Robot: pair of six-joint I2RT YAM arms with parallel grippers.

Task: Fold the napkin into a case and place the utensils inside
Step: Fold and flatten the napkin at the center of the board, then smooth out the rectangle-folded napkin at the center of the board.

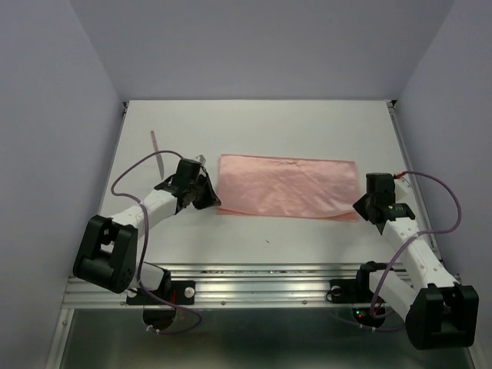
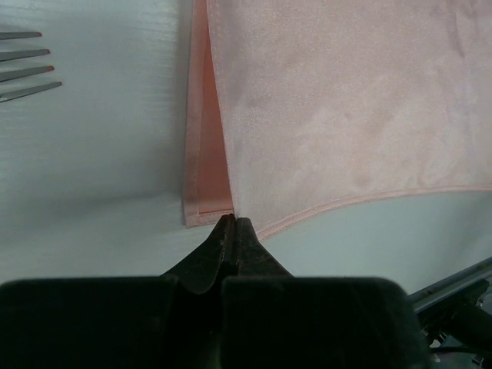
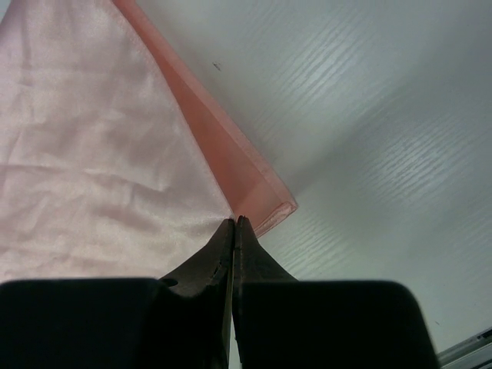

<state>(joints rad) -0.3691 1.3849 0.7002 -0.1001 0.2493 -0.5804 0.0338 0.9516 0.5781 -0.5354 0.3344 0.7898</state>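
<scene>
Napkin: folded double, flat at bench centre. Left fingers: together, clamped on top layer at near-left napkin corner. Right fingers: together, clamped likewise at near-right corner. Fork: toward left bench edge, apart from cloth. Risks: thin layer slipping from either pinch; uneven lift skewing next fold; lower layer dragged along; left arm sweeping fork. Keep both lifts level. Brands, labels, writing: none legible.
</scene>
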